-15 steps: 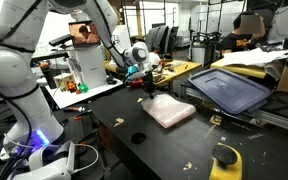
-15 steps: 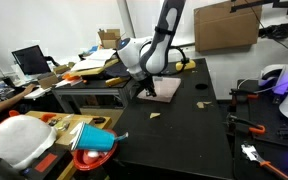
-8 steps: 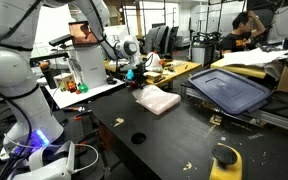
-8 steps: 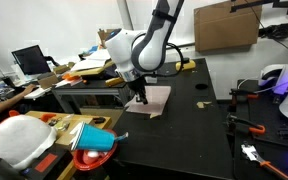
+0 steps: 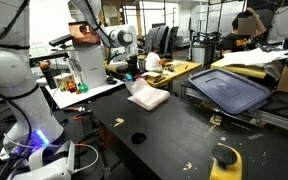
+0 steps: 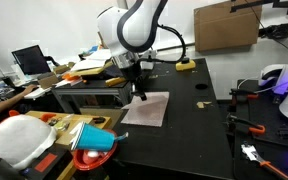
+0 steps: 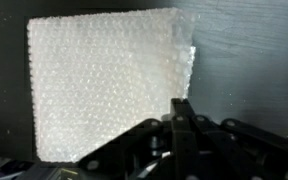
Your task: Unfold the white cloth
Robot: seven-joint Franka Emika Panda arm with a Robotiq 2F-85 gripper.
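Close under the wrist camera, the gripper (image 7: 184,108) had its two dark fingers pressed together on the near edge of the white cloth (image 7: 102,85). The cloth's bumpy weave spread as a rough rectangle away from the fingers over the black table (image 7: 249,60).

At the front of the table (image 5: 169,140) in an exterior view, a yellow object (image 5: 225,160) sat near the edge, well apart from the cloth. Farther back, the cloth (image 5: 149,97) lay on the table with one side drawn up to the gripper (image 5: 134,78), which pinched it from above. Beside it, a dark blue tray (image 5: 234,95) rested tilted at the table's side, not touching the cloth. Behind the tray a person (image 5: 246,24) sat at a desk.

From the opposite side, the cloth (image 6: 146,110) looked nearly flat on the table (image 6: 189,135), with the gripper (image 6: 138,95) at its far corner and a cardboard box (image 6: 229,25) beyond.
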